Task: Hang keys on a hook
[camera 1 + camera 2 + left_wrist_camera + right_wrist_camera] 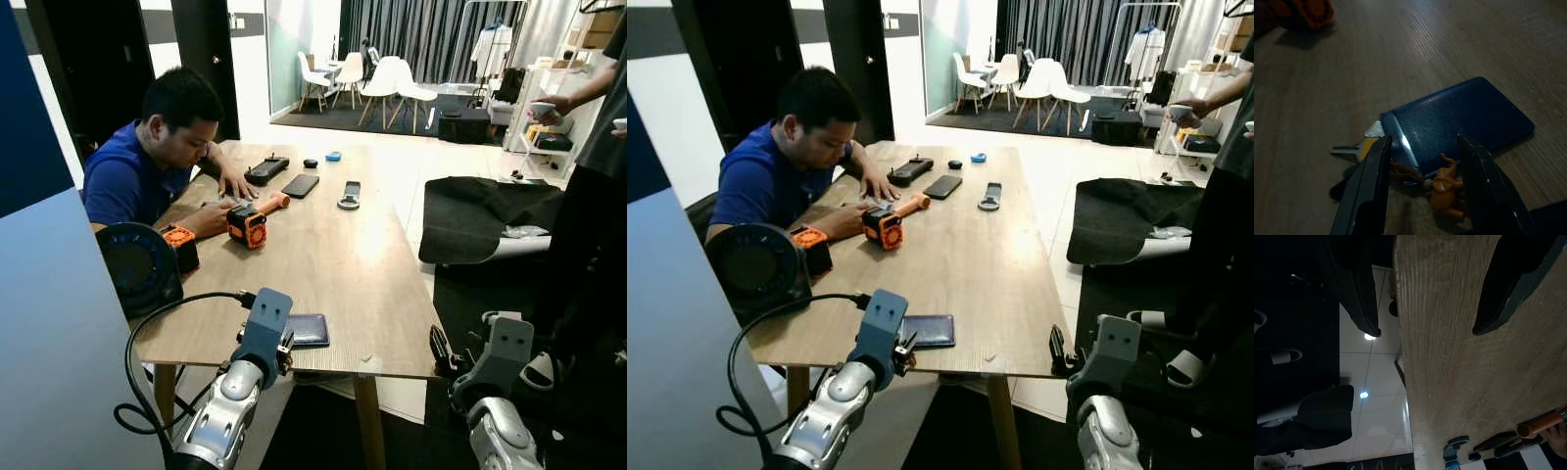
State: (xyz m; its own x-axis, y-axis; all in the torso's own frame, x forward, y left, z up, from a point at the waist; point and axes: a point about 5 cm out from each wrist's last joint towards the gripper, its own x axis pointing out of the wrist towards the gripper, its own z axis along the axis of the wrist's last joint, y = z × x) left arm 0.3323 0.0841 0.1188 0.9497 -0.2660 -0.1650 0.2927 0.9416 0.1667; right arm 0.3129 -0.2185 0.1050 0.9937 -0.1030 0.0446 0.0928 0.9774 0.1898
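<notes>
Your left tool (pixel 1422 188) hangs open over the tabletop (pixel 323 264), fingers straddling the keys (pixel 1359 149): orange charm (pixel 1447 193) between them, key blade pointing out sideways past one finger, beside the blue wallet (pixel 1459 122). Left arm is nearer. Right tool (pixel 1425 298), open, idles at the tabletop edge.

Left gripper (pixel 1422 188): lower centre of the frame, two black fingers spread apart.
Keys (pixel 1359 148): silver key with yellow head, left of centre, flat on the table, beside the wallet's corner.
Charm (pixel 1445 193): small orange animal figure on a brown cord, between the fingers.
Wallet (pixel 1459 125): dark blue, centre right, lying flat.
Table (pixel 1400 54): wood grain, dimly lit.
Orange object (pixel 1308 12): upper left, blurred.
</notes>
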